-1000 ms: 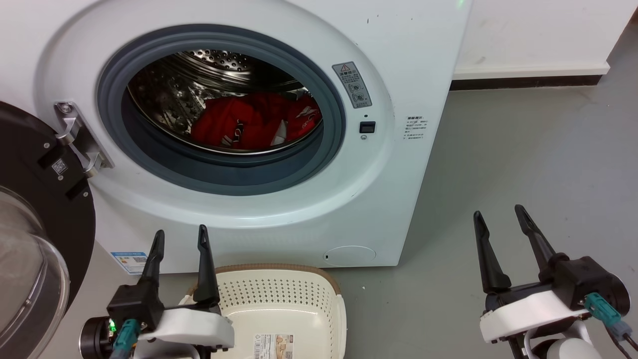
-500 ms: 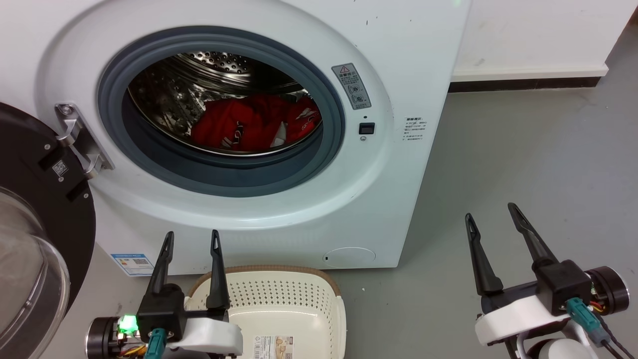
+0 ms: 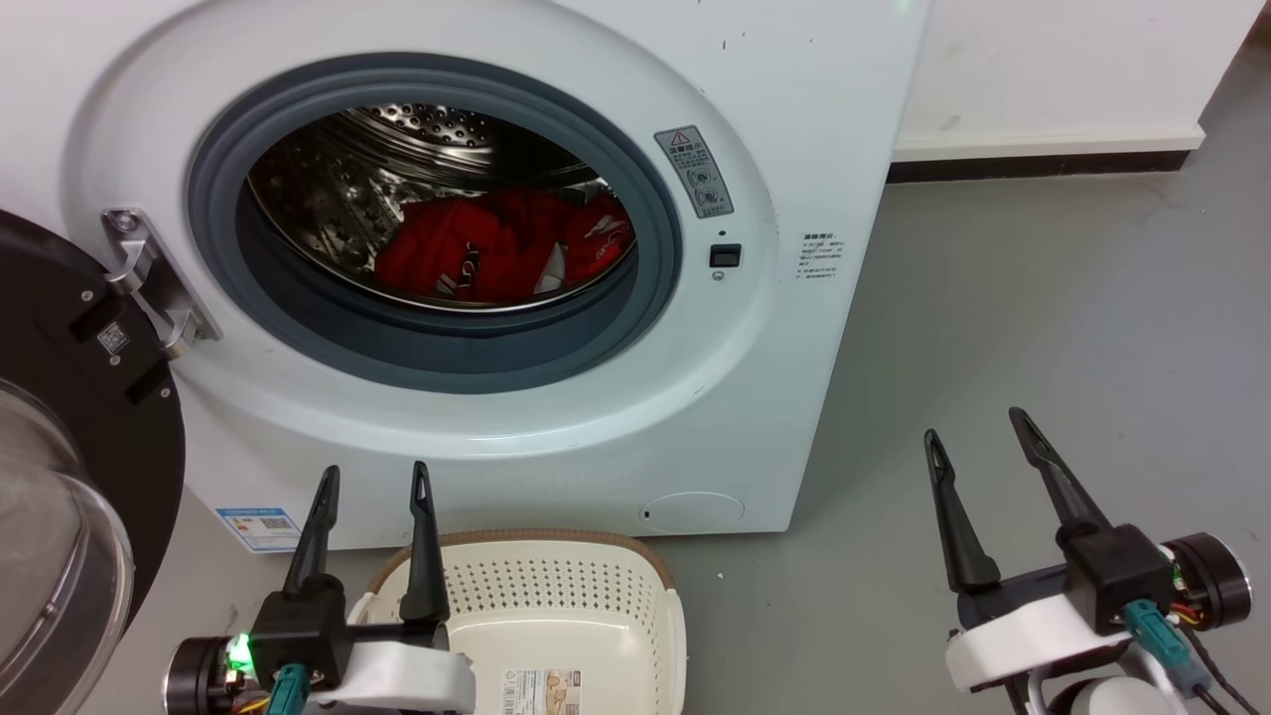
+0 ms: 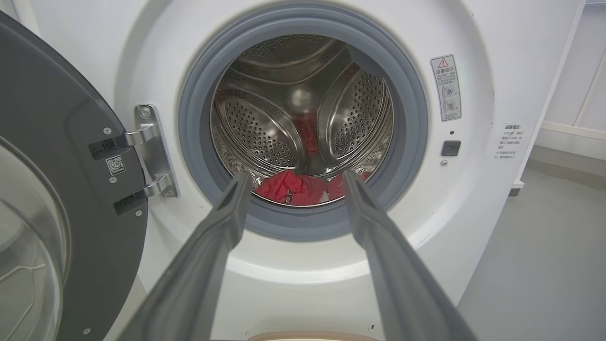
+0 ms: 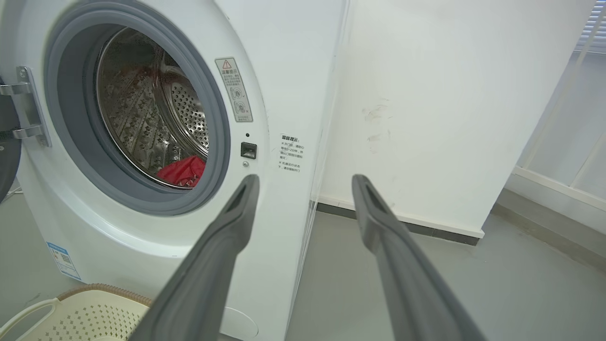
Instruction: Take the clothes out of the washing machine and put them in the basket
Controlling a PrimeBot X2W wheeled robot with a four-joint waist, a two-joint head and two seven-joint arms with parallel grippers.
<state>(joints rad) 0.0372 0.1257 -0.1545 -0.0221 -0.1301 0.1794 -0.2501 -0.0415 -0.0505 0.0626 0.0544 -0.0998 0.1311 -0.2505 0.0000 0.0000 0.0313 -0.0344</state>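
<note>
The white washing machine [image 3: 556, 437] stands with its door [image 3: 70, 437] swung open to the left. Red clothes [image 3: 496, 253] lie in a heap at the bottom of the steel drum, also seen low in the drum as clothes [image 4: 291, 187] and clothes [image 5: 182, 171]. The cream basket [image 3: 556, 596] sits on the floor right below the porthole, holding only a paper label. My left gripper [image 3: 374, 477] is open over the basket's left edge, fingers pointing at the machine front. My right gripper [image 3: 978, 425] is open above the floor, right of the machine.
Grey floor [image 3: 1043, 298] stretches to the right of the machine up to a white wall with a dark skirting [image 3: 1043, 164]. The open door's glass bulge [image 3: 50, 556] juts out at the left, close to my left arm.
Both grippers have barely moved in the head view over the last second, staying open. The clothes and basket lie as before.
</note>
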